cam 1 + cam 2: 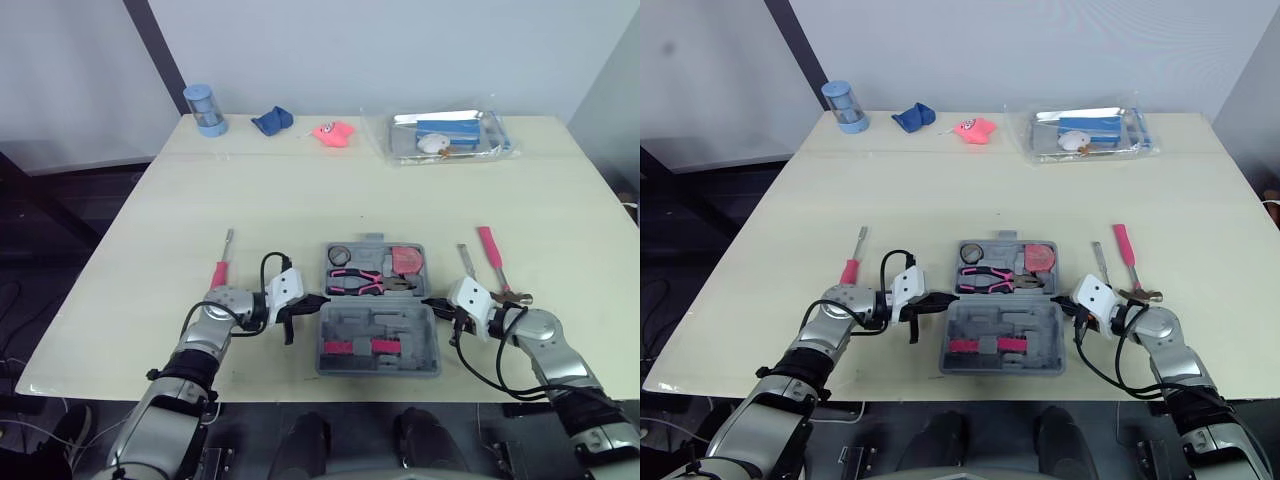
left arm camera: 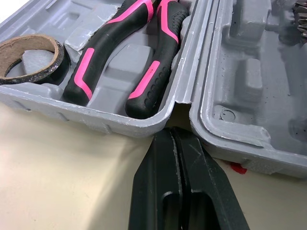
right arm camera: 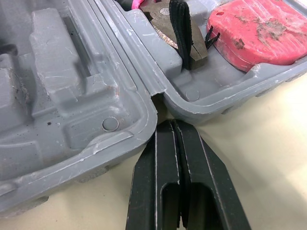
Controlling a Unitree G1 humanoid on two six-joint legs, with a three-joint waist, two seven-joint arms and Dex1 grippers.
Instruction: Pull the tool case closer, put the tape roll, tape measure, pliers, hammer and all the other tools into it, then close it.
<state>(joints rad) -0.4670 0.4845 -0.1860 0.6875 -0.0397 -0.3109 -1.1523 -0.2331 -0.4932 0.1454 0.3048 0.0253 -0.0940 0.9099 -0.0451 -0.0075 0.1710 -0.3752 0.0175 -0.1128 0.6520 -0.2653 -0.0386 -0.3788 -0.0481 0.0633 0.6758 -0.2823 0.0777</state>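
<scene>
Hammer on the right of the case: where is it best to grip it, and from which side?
Take the hammer by its pink handle, from above, closing across it: it lies flat, and the handle is long and slim.

tool case (image 1: 332, 345) 1 | pliers (image 1: 365, 283) 1 | tape roll (image 1: 339, 254) 1 | tape measure (image 1: 406, 260) 1 | hammer (image 1: 491, 252) 1

You can read no text, number or brand here. The tool case (image 1: 400, 320) and the red tape measure (image 3: 259, 28) show only bare, scuffed surfaces. Any print on the clear packet (image 1: 445, 137) farther off is too small for you to read.
</scene>
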